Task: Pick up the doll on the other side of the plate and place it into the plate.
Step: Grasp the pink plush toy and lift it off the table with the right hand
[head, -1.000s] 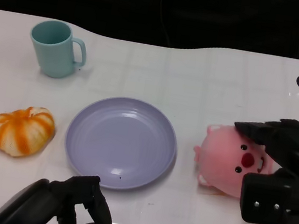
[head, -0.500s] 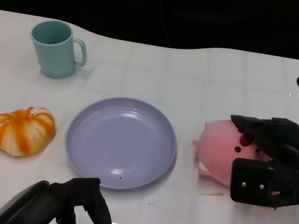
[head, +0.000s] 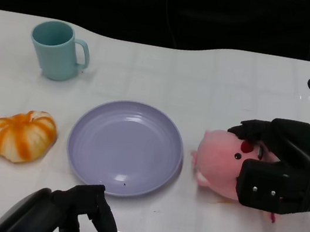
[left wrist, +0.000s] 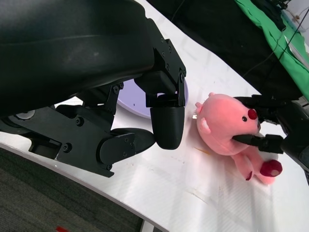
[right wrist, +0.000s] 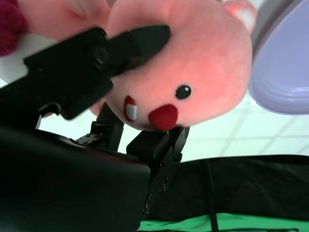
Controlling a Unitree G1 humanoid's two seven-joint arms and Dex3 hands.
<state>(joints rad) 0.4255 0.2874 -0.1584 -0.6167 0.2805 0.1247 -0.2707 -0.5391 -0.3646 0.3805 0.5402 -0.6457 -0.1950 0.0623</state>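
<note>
Where the pink doll (head: 218, 167) sits just right of the lavender plate (head: 126, 147), outside its rim, the right hand (head: 274, 166) grasps it, fingers wrapped over its head; the left hand (head: 75, 219) lies at the plate's near side, fingers curled in on nothing; an orange pumpkin (head: 24, 134) lies left of the plate; a teal mug (head: 57, 50) stands beyond it, to the left.

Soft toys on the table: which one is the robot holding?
The pink doll, right of the plate, gripped by the right hand. The orange pumpkin lies untouched on the left.
</note>
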